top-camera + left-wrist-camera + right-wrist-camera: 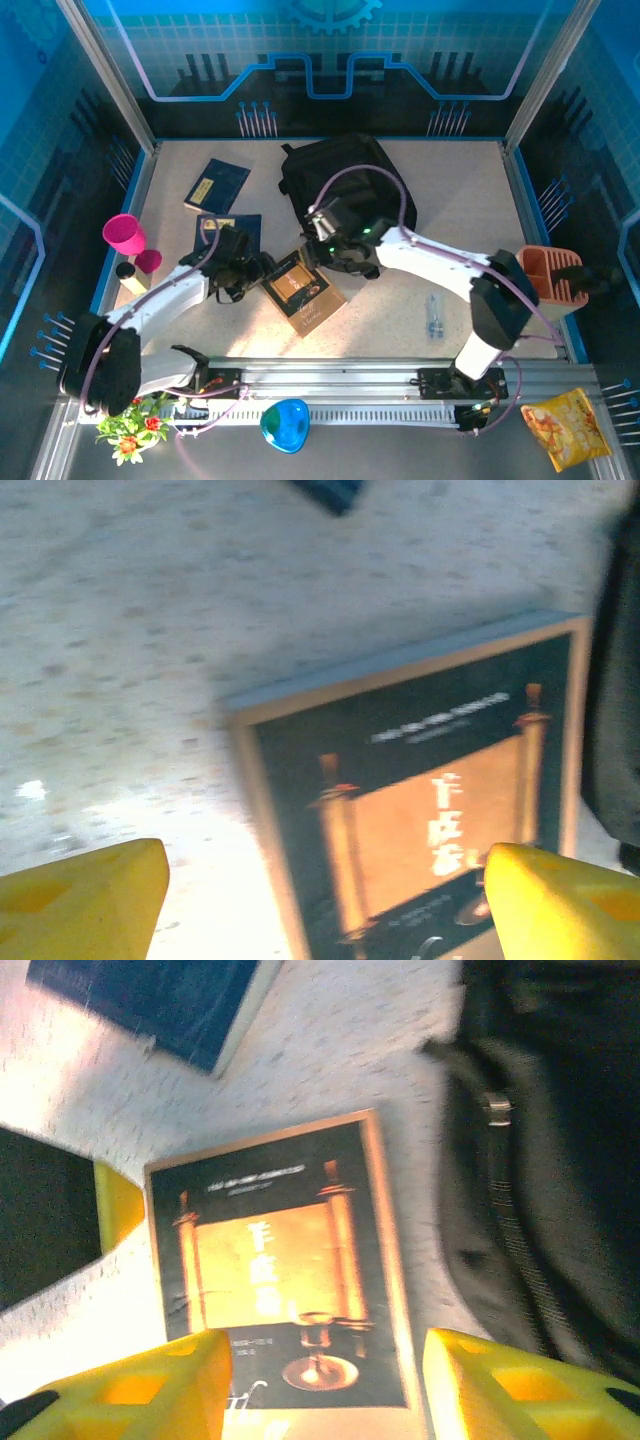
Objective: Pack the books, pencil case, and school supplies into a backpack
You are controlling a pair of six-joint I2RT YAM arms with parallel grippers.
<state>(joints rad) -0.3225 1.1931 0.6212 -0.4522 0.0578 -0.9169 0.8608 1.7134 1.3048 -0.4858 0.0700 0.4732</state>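
Left tool [320,905], fingers apart, hovers over the black-and-tan book with gold design [303,288]; right tool [325,1390], likewise apart, hangs above it beside the black fabric backpack [345,175].

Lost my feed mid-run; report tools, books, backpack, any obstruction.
Left tool open, right tool open, both over black-and-tan book. Book flat on table beside backpack, not packed. Two tools crowd one book.

Item count: books 3 in all: navy books [216,185] 2, black-and-tan book [303,290] 1. Backpack [340,180] 1. Pink cups [124,233] 2. Orange holder [550,272] 1. Yellow snack bag [567,428] 1. Small clear object [433,318] 1.
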